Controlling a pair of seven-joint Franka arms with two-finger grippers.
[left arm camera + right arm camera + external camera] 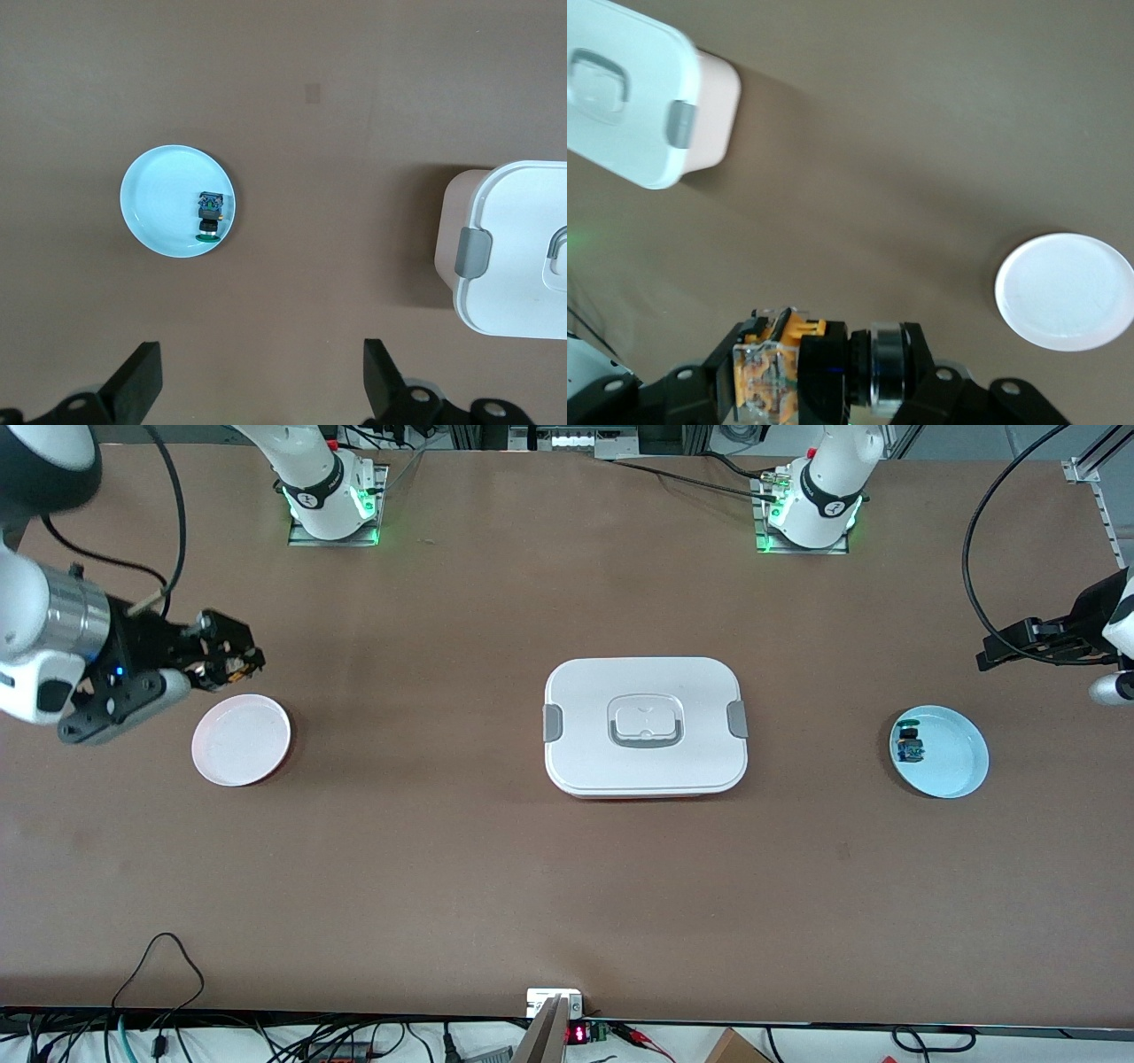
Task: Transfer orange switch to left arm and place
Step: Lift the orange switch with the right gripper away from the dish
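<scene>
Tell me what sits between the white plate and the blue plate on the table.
The box stands between the white plate and the blue plate, as the front view shows.

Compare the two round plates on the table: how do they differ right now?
Colour: the pink-white plate versus the light blue plate.
Contents: the pink-white plate is bare; the light blue plate holds a small blue-and-green component near its rim.
Position: the pink-white plate lies toward the right arm's end of the table, the light blue plate toward the left arm's end, with the box between them.
Shared: both are round, shallow and flat on the table.
</scene>
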